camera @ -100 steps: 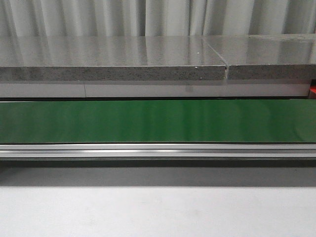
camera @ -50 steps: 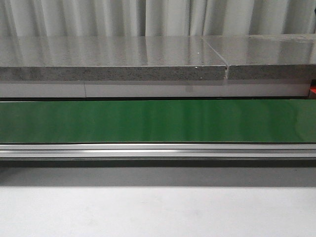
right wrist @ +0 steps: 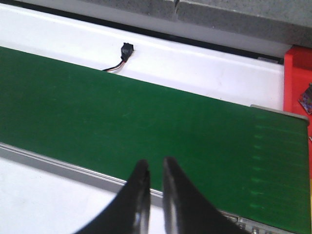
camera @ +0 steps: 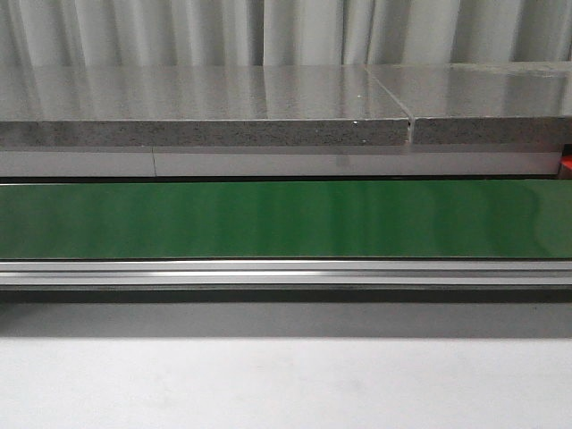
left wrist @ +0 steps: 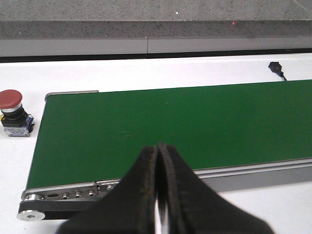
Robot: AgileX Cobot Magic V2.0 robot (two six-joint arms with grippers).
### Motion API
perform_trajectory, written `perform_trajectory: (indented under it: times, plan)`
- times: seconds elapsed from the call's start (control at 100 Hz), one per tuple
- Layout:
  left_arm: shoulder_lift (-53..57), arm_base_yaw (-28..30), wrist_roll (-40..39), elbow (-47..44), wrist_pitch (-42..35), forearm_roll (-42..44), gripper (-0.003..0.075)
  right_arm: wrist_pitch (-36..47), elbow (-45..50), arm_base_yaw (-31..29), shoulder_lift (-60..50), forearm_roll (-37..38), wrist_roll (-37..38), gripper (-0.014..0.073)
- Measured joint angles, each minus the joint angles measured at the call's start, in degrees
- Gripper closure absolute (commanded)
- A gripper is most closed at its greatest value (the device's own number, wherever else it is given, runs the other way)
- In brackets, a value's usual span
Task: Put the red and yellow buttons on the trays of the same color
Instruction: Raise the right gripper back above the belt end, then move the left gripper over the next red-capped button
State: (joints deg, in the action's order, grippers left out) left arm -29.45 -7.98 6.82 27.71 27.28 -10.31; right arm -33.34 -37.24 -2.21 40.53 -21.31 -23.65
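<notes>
A red button (left wrist: 11,100) on a black and blue base stands on the white table just beyond the end of the green belt (left wrist: 170,122). My left gripper (left wrist: 158,145) hangs over the belt's near rail, shut and empty. My right gripper (right wrist: 155,162) sits over the near rail of the belt (right wrist: 146,112) with its tips almost together and nothing between them. A corner of the red tray (right wrist: 297,78) shows past the belt's other end, with a bluish object (right wrist: 307,97) partly visible in it. Only slivers of something yellow show at the edges of the wrist views. Neither gripper appears in the front view.
The green conveyor belt (camera: 286,219) runs across the table with a metal rail (camera: 286,271) along its near side. A grey stone ledge (camera: 206,116) rises behind it. A small black cable plug (right wrist: 126,50) lies on the white surface behind the belt.
</notes>
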Motion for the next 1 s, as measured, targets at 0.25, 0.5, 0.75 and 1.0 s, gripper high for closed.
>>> perform_trajectory:
  times: [0.25,0.5,0.75,1.0]
  plan:
    - [0.0,0.0,0.0,0.0,0.0,0.0,0.0739,-0.1,0.0,0.0,-2.1,0.0,0.0,0.0662]
    - [0.0,0.0,0.0,0.0,0.0,0.0,0.0718,-0.2,0.0,0.0,-2.1,0.1,0.0,0.0662]
    - [0.0,0.0,0.0,0.0,3.8,0.0,0.0164,-0.2,0.0,0.0,-2.1,0.1,0.0,0.0662]
    - [0.0,0.0,-0.4,0.0,4.9,0.0,0.0083,-0.2,0.0,0.0,-2.1,0.1,0.0,0.0662]
